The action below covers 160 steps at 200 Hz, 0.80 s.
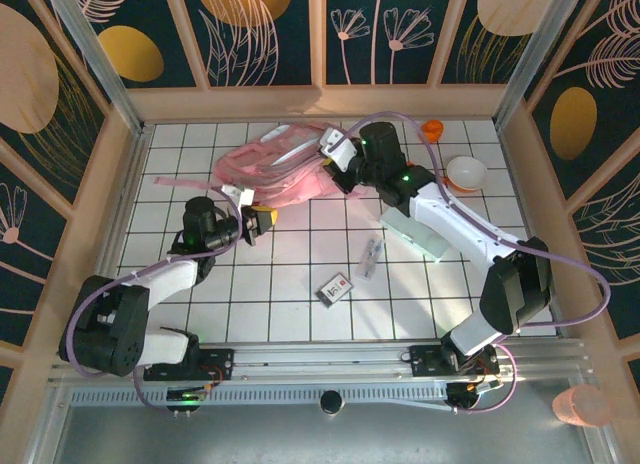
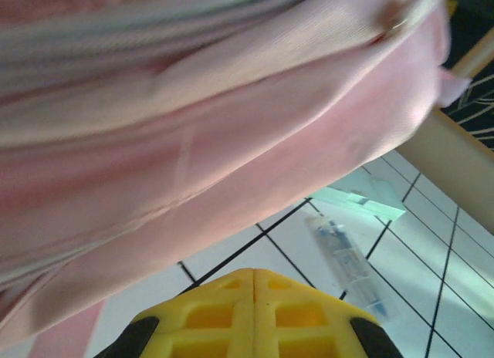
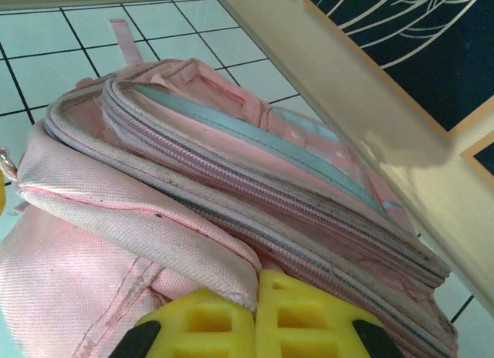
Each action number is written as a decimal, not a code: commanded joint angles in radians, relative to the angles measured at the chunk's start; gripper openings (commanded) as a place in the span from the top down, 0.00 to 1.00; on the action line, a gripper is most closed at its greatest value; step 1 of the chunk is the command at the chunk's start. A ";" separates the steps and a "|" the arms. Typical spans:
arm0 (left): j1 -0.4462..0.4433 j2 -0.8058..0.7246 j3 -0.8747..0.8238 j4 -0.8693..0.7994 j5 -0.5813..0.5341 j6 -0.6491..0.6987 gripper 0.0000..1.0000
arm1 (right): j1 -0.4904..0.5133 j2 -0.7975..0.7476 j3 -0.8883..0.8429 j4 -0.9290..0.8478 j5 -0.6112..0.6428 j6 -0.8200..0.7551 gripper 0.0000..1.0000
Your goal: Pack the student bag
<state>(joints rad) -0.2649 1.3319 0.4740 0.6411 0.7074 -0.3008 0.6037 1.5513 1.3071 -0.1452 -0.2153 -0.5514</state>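
My left end effector (image 1: 257,222) is closed on nothing, its yellow fingers pressed together just beside the near edge of the student bag (image 1: 272,166). The bag lies slumped toward the back of the tiled counter (image 1: 290,284). My right end effector (image 3: 257,315) is closed too, down against the bag's pink fabric by the zips (a fold overlaps one finger; whether it is pinched, I cannot tell).

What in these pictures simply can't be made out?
- Inside of the big soft pink fabric backpack: right wrist view, its own folds and zip rows cover it.
- Backpack's pockets, left wrist view: blurred, too close to the lens.
- Print on the small dark-and-white card: top view, too small to read.
- Whether the right pincer pinches fabric: right wrist view, the backpack's edge overlaps its yellow tips.
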 commanded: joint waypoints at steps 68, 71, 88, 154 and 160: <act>0.038 -0.062 -0.117 -0.061 -0.345 -0.066 0.41 | -0.051 -0.096 0.080 0.079 -0.170 -0.018 1.00; 0.038 -0.060 -0.125 -0.046 -0.347 -0.066 0.40 | -0.051 -0.096 0.086 0.073 -0.177 -0.022 1.00; 0.037 -0.037 -0.160 0.045 -0.333 -0.047 0.28 | -0.086 -0.090 0.105 0.050 -0.208 -0.043 1.00; 0.038 0.140 -0.142 0.268 -0.322 0.013 0.26 | -0.094 -0.083 0.130 0.015 -0.251 -0.063 1.00; 0.037 0.159 -0.137 0.298 -0.315 0.000 0.26 | -0.093 -0.083 0.128 0.016 -0.252 -0.060 1.00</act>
<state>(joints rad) -0.2279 1.4284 0.3138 0.7578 0.3832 -0.3042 0.5121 1.5333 1.3685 -0.2005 -0.4084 -0.6155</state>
